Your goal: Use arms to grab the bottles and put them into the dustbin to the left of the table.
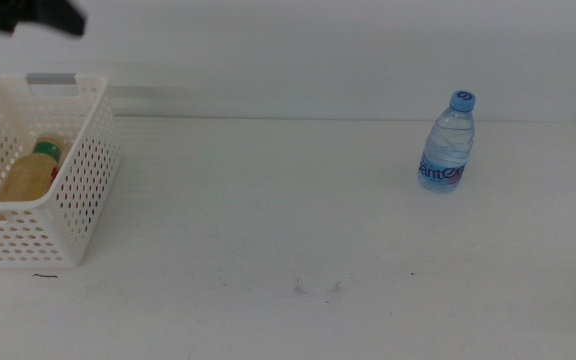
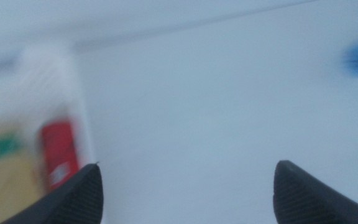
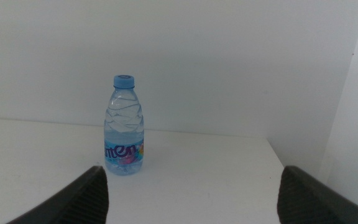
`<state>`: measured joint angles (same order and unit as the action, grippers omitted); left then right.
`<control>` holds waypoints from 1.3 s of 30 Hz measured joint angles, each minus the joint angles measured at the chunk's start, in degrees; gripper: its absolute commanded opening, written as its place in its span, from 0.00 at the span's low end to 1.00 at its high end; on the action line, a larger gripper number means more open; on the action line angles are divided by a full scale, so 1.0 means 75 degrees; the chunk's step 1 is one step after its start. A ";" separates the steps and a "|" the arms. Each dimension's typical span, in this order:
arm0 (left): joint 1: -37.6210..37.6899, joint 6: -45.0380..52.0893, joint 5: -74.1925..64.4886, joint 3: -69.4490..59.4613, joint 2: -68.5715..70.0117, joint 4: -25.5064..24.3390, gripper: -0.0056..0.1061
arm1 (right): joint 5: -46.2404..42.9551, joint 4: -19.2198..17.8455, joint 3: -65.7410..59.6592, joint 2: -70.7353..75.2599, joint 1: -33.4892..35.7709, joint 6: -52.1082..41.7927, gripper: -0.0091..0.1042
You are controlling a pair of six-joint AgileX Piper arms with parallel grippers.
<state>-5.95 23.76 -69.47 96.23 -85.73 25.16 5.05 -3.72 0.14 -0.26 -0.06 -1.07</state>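
The small clear water bottle with blue cap and label (image 1: 447, 142) stands upright on the large white flat table (image 1: 298, 220), far to the right. The white perforated plastic basket (image 1: 80, 180) at the left edge holds the yellow-liquid bottle (image 1: 30, 172) and the red can (image 2: 59, 154). The left gripper (image 2: 185, 190) hangs above the basket, jaws apart and empty. The right gripper (image 3: 191, 193) faces the water bottle, jaws wide apart.

Bare lab: white table (image 1: 298, 220), blank wall (image 1: 318, 50)
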 measured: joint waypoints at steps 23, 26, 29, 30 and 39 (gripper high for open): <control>0.3930 -0.0885 -0.0007 0.0031 0.2528 -0.1441 0.89 | 0.0000 0.0000 0.0000 0.0000 -0.0013 0.0000 0.74; 0.3930 -0.0900 0.0223 0.0031 0.2528 -0.1454 0.89 | 0.0000 0.0000 0.0000 0.0000 -0.0013 0.0000 0.74; 0.3930 -0.0915 0.0390 0.0031 0.2528 -0.1454 0.89 | 0.0000 0.0000 0.0000 0.0000 -0.0013 0.0000 0.74; 0.3930 -0.0915 0.0446 0.0031 0.2528 -0.1454 0.89 | 0.0000 0.0000 0.0000 0.0000 -0.0013 0.0000 0.74; 0.3930 -0.0915 0.0525 0.0031 0.2528 -0.1454 0.89 | -0.0933 0.0084 0.0000 0.0000 -0.0013 0.0060 0.74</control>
<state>23.53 16.90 -65.54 96.47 -66.77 14.26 -1.95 -3.08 0.14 -0.26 -0.16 -0.62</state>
